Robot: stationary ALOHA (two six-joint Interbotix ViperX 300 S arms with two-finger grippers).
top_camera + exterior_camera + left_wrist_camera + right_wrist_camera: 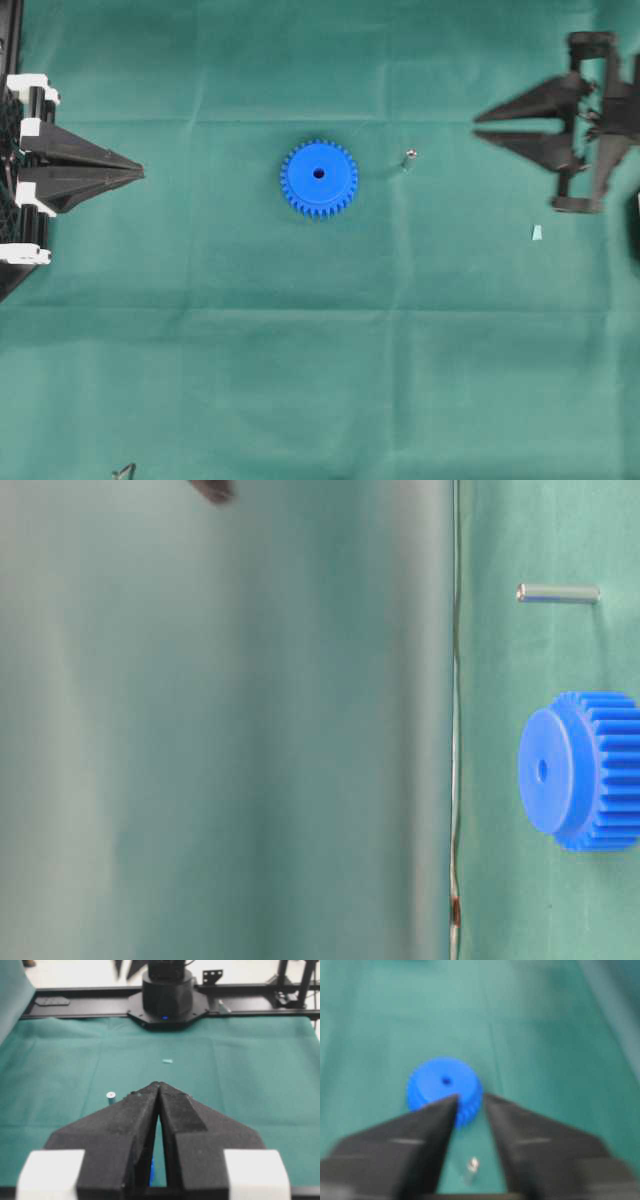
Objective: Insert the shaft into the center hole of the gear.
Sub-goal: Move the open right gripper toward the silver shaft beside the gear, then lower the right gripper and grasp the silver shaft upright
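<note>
I see the shaft [409, 156] standing upright on the green-covered bench [300, 350], just beside the gear [319, 178], whose center hole [319, 173] is unfilled. My left gripper [140, 173] sits clenched and empty well apart; my right gripper [478, 126] is slightly parted, grasping nothing.

Green cloth-covered table [300, 380] bears the gear [319, 178], the upright shaft [408, 157] (apart), a pale scrap [537, 233]

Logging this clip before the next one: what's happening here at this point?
Nothing is being handled yet. The blue gear lies flat on the green cloth with its center hole empty, and the shaft stands apart beside it. The left gripper is shut and empty at its edge. The right gripper, slightly open and empty, points toward the shaft. A pale blue scrap lies near it.
</note>
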